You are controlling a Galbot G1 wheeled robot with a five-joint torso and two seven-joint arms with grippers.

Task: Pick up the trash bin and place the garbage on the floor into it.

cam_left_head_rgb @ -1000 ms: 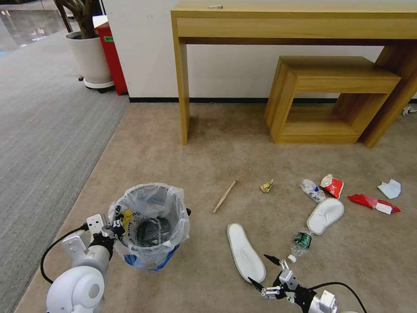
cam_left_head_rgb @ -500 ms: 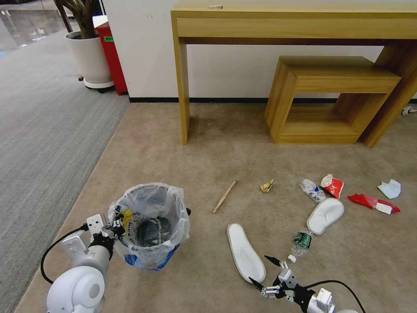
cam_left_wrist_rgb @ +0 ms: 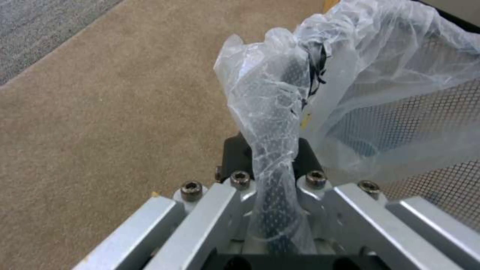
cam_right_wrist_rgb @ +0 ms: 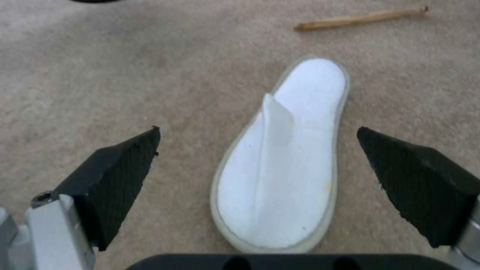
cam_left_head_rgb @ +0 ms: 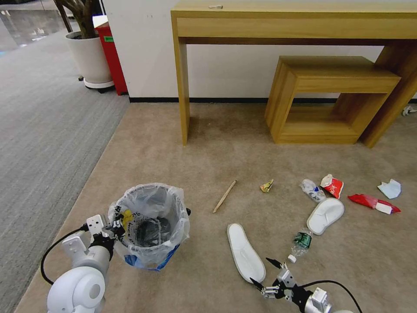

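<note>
Flanking slipper [cam_left_head_rgb: 245,253]: stick [cam_left_head_rgb: 224,196], bottle [cam_left_head_rgb: 301,241].

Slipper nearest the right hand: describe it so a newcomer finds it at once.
Start from the trash bin gripped by the left hand, then look right across the beige carpet. The near slipper lies flat before the open right hand; the other slipper lies farther off, by the bottles.

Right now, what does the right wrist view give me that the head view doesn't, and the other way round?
Right wrist alone: the near slipper's folded strap crease, framed between the open black fingertips of the right gripper. Head alone: the left gripper clamped on the trash bin's rim, the second slipper, the bottle, the red wrappers and the wooden desk. Shared: the near slipper, the wooden stick and the beige carpet.
</note>
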